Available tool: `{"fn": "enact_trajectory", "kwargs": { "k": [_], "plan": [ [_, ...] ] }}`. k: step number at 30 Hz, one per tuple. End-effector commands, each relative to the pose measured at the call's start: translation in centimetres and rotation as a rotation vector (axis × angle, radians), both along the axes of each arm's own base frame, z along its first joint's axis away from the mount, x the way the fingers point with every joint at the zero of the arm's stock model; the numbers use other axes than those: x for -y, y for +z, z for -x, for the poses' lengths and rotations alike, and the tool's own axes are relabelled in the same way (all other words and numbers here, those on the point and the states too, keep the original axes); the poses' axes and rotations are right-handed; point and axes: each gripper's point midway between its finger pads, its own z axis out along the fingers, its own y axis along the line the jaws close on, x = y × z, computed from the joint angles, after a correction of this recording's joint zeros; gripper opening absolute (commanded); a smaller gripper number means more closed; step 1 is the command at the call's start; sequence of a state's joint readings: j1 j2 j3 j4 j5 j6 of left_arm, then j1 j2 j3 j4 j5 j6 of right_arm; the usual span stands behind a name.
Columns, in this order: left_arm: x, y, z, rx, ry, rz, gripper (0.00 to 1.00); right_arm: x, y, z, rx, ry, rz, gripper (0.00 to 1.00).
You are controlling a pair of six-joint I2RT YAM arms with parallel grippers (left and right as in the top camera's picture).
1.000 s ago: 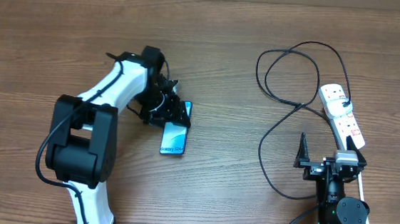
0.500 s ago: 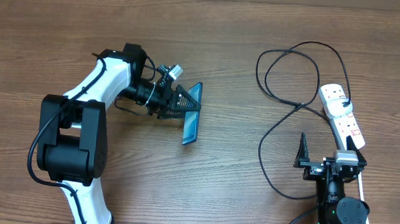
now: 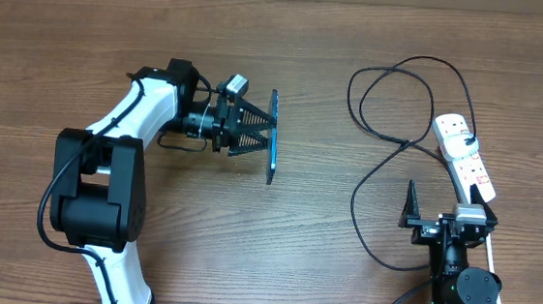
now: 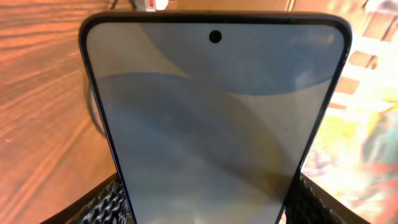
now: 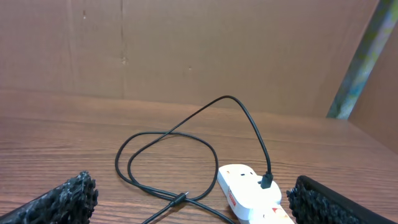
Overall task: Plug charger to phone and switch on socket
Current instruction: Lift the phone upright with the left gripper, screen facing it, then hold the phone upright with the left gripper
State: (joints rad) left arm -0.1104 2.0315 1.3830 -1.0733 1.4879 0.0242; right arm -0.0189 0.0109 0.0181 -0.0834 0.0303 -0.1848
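phone: slim rectangular black-rimmed smartphone with a blue-white screen (image 3: 272, 167), lifted clear of the brown wooden counter (image 3: 282, 269), left of centre.
left claw: the left claw (image 3: 265, 134) is closed on the phone's two long edges; its ribbed black fingers (image 4: 112, 202) sit either side of the lower part.
why: we reckon it's raised so the port end is clear for the plug.
axis: phone is edge-on from overhead, long axis far-to-near across the counter, screen facing the left wrist.
ends: we can't tell overhead which end is far.
right claw: the right claw (image 5: 191, 186) is wide open and empty, near the white elongated power strip (image 3: 465, 158).
charger: long thin black looped cable (image 3: 353, 202) lies on the counter, well apart from the phone.
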Motion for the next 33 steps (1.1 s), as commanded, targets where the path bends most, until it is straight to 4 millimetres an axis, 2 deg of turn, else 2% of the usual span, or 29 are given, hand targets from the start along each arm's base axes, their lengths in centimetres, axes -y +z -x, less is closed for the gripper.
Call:
{"fn": "enact_trajectory", "kwargs": {
  "k": [1,14,33],
  "plan": [
    [0.15,1.93,-0.78,-0.125,0.018,0.078,0.55,0.05,-0.28,-0.01,0.000,-0.002,0.003,1.00],
    [0.16,1.92,-0.88,-0.335,0.025,0.052,0.52,0.05,-0.28,-0.01,0.000,-0.003,0.003,1.00],
    [0.17,1.92,-0.88,-0.337,0.025,0.052,0.49,0.05,-0.28,-0.01,0.000,-0.003,0.003,1.00]
  ]
}}
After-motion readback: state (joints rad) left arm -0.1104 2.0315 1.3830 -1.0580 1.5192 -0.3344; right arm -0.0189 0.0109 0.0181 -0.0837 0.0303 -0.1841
